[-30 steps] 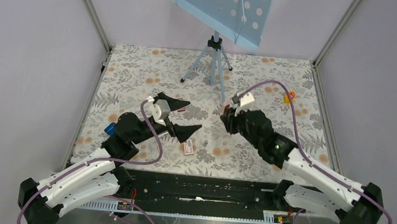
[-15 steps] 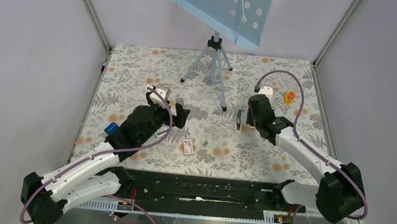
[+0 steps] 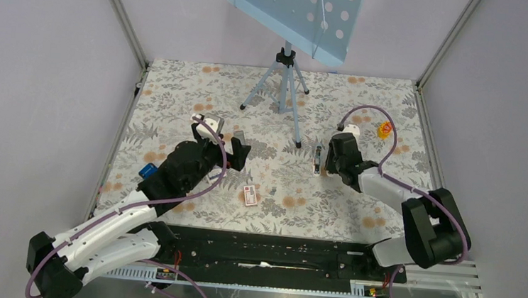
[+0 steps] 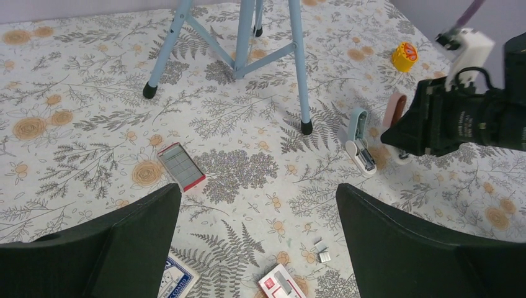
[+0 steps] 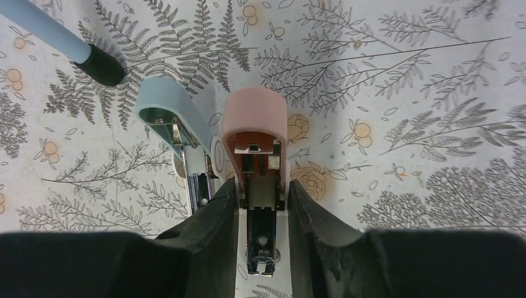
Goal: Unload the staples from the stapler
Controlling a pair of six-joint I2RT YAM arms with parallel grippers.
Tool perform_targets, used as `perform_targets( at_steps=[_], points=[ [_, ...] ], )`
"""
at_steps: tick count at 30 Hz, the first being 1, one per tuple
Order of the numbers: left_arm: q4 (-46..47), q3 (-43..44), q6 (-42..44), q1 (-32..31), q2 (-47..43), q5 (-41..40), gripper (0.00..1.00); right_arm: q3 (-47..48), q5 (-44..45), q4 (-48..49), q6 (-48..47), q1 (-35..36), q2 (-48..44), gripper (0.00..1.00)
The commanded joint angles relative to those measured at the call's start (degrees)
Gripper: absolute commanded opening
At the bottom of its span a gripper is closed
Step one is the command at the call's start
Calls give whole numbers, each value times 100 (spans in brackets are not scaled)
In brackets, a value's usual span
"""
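Floral-patterned table (image 5: 403,93) bears the small pale pink stapler (image 5: 254,115) with grey metal inner part, cover raised, just beside a pale blue stapler (image 5: 164,102), and the right tool (image 5: 262,186) grips its sides, seemingly to steady it, while the left tool (image 4: 257,192) hovers wide open.

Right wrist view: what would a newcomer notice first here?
The pink stapler sits dead centre with its grey metal inner part showing, clamped between the fingers of the right gripper. A pale blue stapler lies close beside it on the floral tablecloth, its metal inside showing too. In the top view, a perforated blue panel on a tripod stands at the far edge of the table.
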Motion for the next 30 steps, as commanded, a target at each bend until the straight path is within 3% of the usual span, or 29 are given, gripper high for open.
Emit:
perform_targets(
  at_steps=[1, 8, 11, 17, 19, 26, 30],
  points=[
    [261, -12, 46, 23, -194, -11, 99, -34, -400, 739, -97, -143, 372, 0],
    [348, -87, 84, 21, -235, 6, 99, 62, -693, 765, -243, -283, 807, 1],
    [354, -67, 64, 26, -183, 13, 99, 156, -768, 681, -257, -308, 945, 9],
    [345, -95, -10, 22, -146, -3, 99, 266, -724, 445, -185, -313, 1009, 39],
    [315, -107, -26, 21, -158, -4, 99, 282, -640, 322, -131, -314, 932, 45],
    [169, -110, -175, 24, -193, -264, 99, 381, -167, -193, -201, -309, 255, 56],
    [-201, 138, -687, 57, -38, -726, 99, 446, -415, -604, -219, -318, -351, 60]
  ],
)
